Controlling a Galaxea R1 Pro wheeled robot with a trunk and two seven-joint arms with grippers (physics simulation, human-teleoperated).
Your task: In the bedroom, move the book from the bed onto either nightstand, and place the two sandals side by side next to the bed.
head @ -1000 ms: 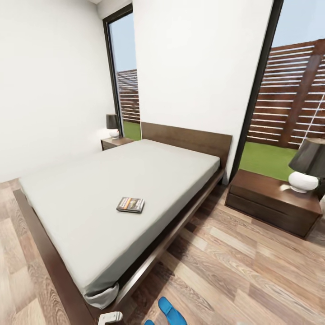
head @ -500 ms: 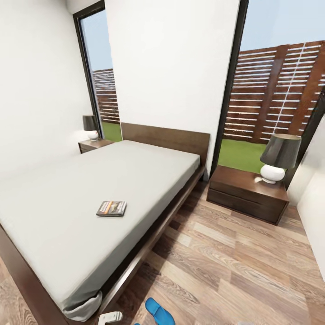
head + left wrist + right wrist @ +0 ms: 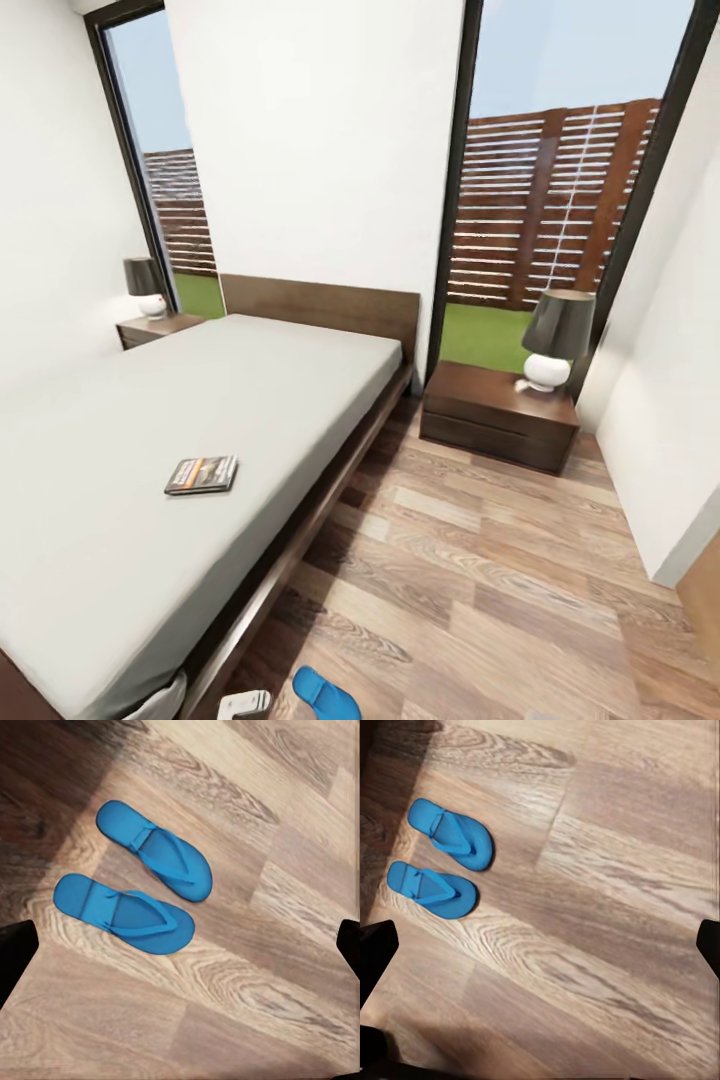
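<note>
My view had swung right, sliding the bed (image 3: 150, 440) and the book (image 3: 202, 475) on its mattress leftward and centring the lamp-bearing nightstand (image 3: 497, 415); both pincers hung spread and empty; the two sandals (image 3: 139, 885) lay paired on the floor; book unmoved.

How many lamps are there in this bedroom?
2. One lamp stands on the nightstand right of the bed; the other lamp stands on the far nightstand by the left window. More may lie outside the view.
</note>
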